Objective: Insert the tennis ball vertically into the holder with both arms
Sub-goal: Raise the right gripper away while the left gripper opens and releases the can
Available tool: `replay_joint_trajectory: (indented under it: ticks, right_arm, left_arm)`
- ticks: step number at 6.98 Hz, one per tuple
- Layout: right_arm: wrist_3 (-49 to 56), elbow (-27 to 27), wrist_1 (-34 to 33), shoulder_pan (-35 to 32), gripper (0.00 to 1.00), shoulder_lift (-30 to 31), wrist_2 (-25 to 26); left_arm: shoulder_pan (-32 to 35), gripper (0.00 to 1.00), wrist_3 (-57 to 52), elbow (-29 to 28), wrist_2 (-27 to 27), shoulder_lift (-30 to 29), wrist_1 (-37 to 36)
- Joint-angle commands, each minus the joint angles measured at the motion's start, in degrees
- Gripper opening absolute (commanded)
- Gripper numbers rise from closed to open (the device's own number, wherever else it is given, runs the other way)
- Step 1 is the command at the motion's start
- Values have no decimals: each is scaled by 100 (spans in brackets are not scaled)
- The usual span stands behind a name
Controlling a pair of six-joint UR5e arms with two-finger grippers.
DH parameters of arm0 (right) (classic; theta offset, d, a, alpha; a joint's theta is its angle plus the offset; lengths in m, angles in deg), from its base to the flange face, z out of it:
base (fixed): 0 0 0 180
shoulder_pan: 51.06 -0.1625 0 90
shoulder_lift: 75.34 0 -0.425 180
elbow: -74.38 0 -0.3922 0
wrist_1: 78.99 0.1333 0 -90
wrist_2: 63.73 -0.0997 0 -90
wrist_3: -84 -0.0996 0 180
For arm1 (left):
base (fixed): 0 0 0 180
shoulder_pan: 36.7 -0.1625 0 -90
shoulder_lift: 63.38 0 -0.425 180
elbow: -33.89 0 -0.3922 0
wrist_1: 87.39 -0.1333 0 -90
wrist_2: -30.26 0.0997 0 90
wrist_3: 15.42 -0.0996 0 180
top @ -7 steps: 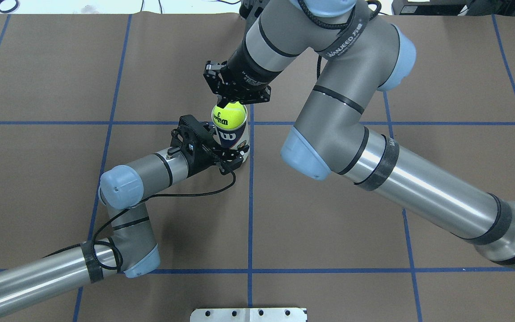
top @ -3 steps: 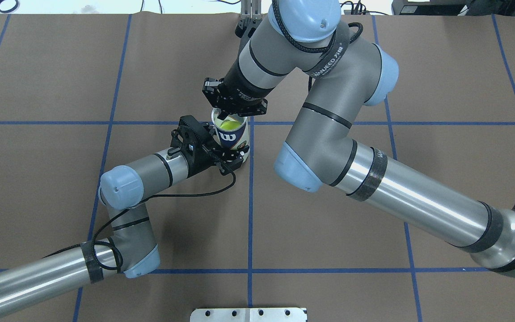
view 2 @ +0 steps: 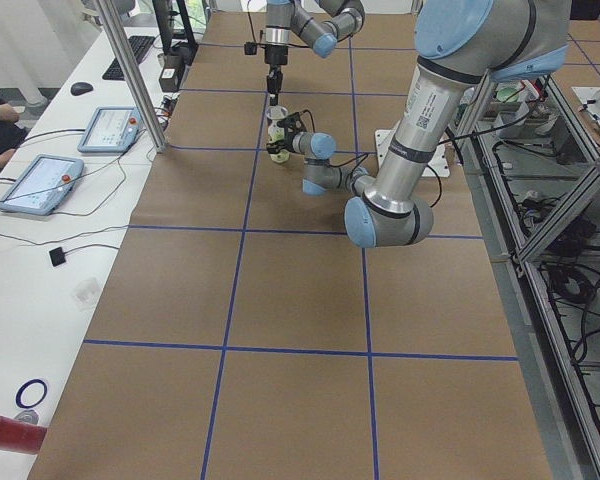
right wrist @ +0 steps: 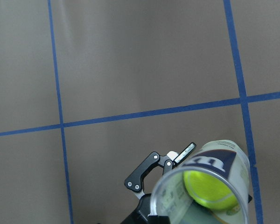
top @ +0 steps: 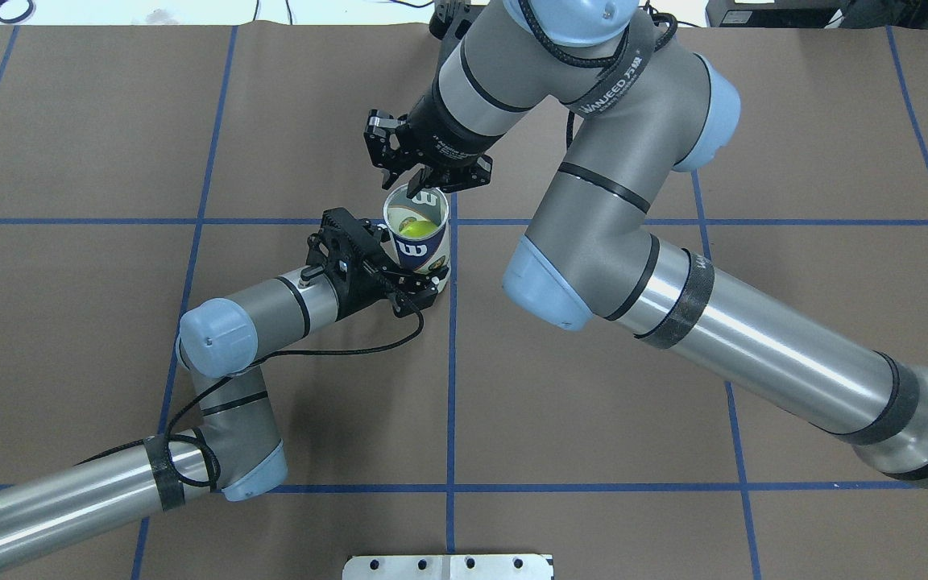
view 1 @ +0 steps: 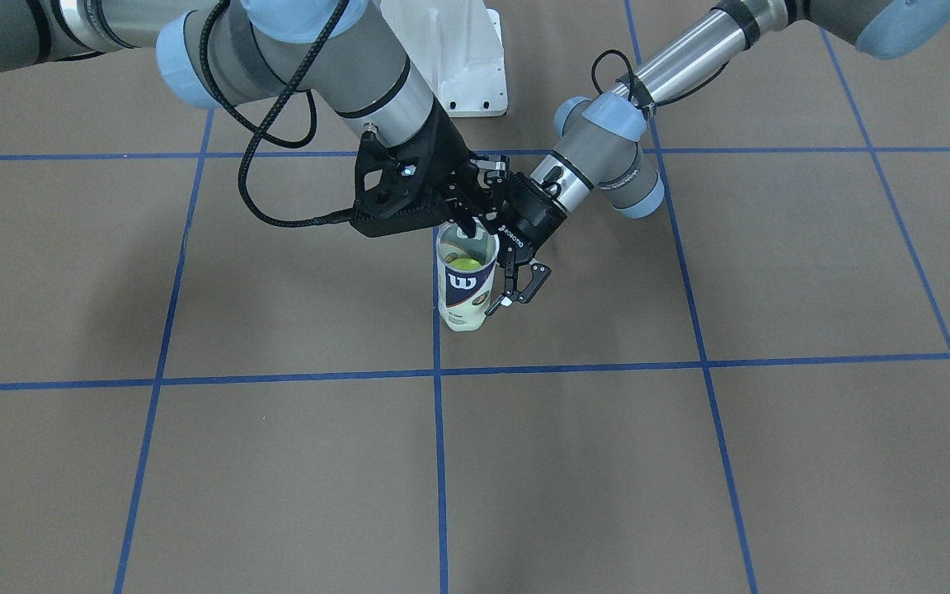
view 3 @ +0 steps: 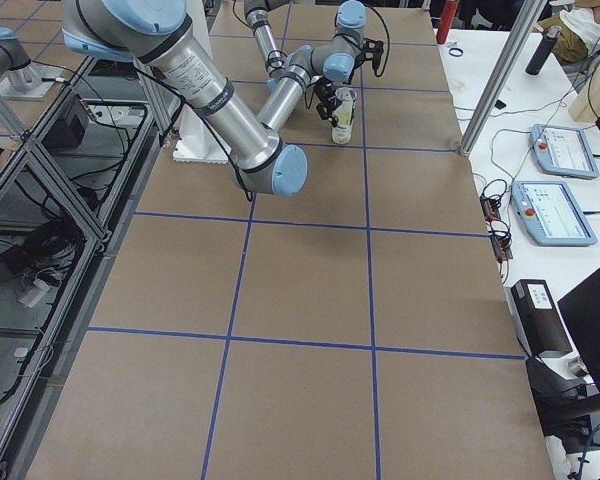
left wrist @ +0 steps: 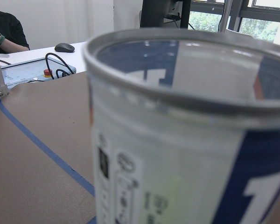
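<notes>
Ball [top: 413, 229] sits inside the upright holder [top: 417, 251] mid-desk, a bit toward the far edge; I see my left gripper [top: 428, 280] clamped low on it and my right gripper [top: 425, 184] nearly closed, empty, just above the rim.

Holder [left wrist: 168, 154] blurred, seemingly cropped below

Holder mouth: the right gripper [top: 424, 179] hangs just over the far rim of the holder [top: 418, 246]; a tennis ball [top: 417, 229] sits low inside.
Holder's left and near sides: blocked by the left gripper [top: 420, 283] and its cable [top: 335, 352].
Holder's right: the right arm [top: 593, 201] crosses overhead.
Far left: bare table [top: 93, 121], open to approach.
</notes>
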Motion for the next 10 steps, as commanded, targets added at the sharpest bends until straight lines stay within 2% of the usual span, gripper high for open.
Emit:
replay_joint_trajectory:
  ticks: [1,6,10]
  right_arm:
    - [-1,111,-7,-106,100,23,-10]
    - [-1,173,-16,-387,100,49,-45]
    - [190,401,-16,-966,100,443,-773]
  left_arm:
    - [6,100,9,0,0,20,0]
    - [-29,100,18,52,-9,72,79]
    - [-38,100,79,491,-9,607,96]
